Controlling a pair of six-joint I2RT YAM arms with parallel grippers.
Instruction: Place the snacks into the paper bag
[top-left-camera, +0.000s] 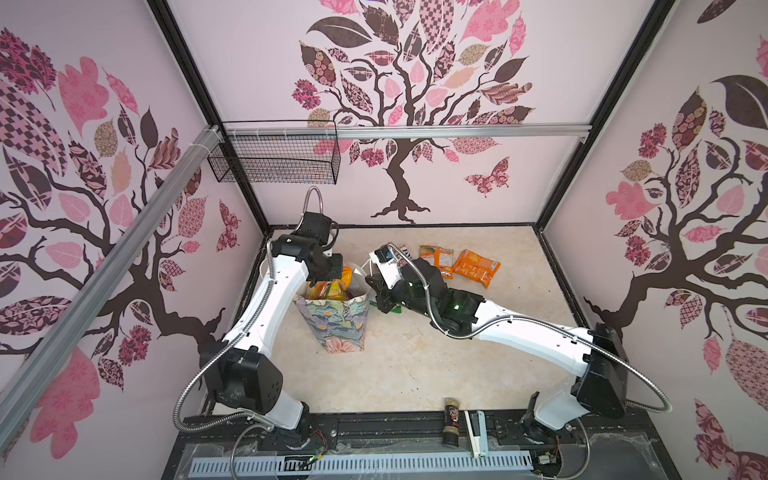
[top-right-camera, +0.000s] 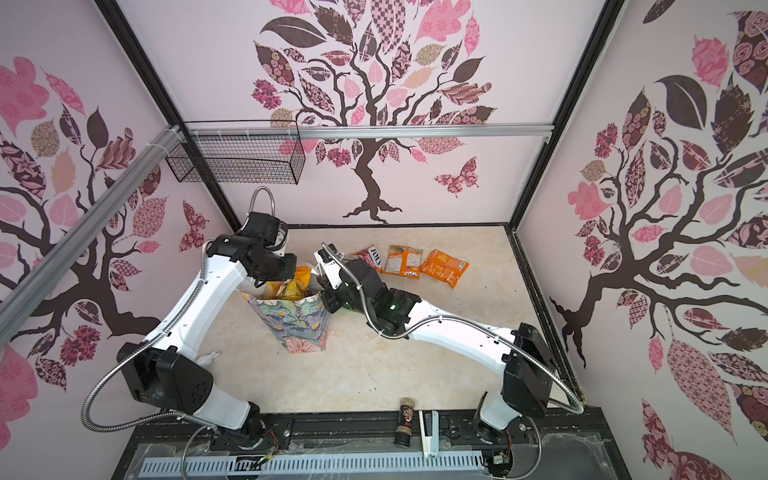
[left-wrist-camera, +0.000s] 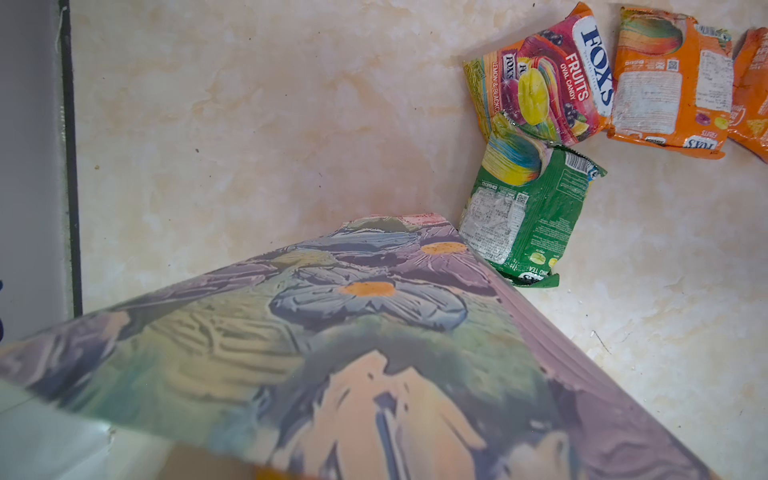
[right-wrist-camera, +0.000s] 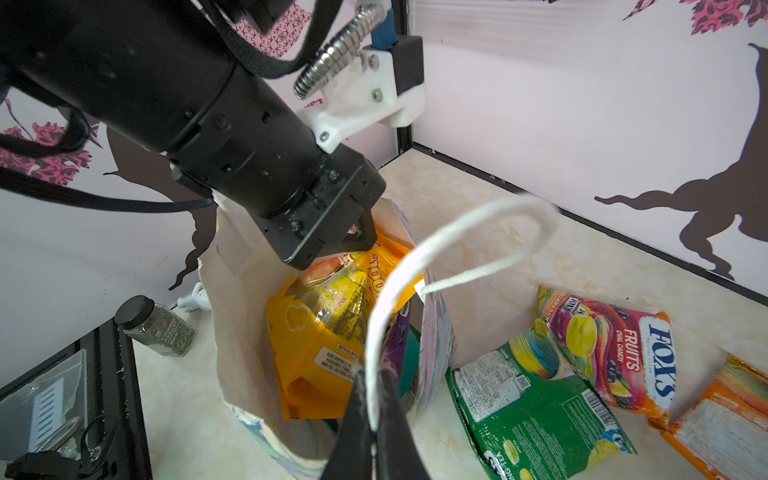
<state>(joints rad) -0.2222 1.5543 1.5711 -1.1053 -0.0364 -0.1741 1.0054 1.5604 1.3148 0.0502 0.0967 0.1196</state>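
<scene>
Where the paper bag (top-left-camera: 332, 322) stood upright left of the table's middle, its matte sides showed a pastel flower-and-leaf print, its inside plain white, its mouth flaring wider than its base. Glossy, crinkled yellow and orange snack packets (right-wrist-camera: 320, 332) stuck up out of the mouth. Above them the left gripper (right-wrist-camera: 360, 243), blocky and black, had its fingers drawn together at the top edge of one of those packets; whether they pinched it could not be told. The right gripper (right-wrist-camera: 372, 374) had its two dark fingers pressed together on the white cord handle (right-wrist-camera: 478, 220), a soft twisted loop arching over the bag's rim. Just beside the bag lay a crumpled green packet (left-wrist-camera: 523, 216), its end overlapping a red FOX'S Fruits packet (left-wrist-camera: 548, 79). Next came an orange packet (left-wrist-camera: 673, 83) lying back side up, then a second orange packet (top-left-camera: 476, 268), all flat on the tabletop (top-left-camera: 415, 365), a smooth cream, marble-patterned sheet. Pale pink walls (top-left-camera: 519, 187) printed with brown trees and patterned leaves closed three sides. A black wire mesh basket (top-left-camera: 274, 160) hung from an aluminium rail (top-left-camera: 457, 132) at the back left corner. On the black front ledge sat a small dark jar (top-left-camera: 451, 419) beside a white stapler-like object (top-left-camera: 476, 432).
</scene>
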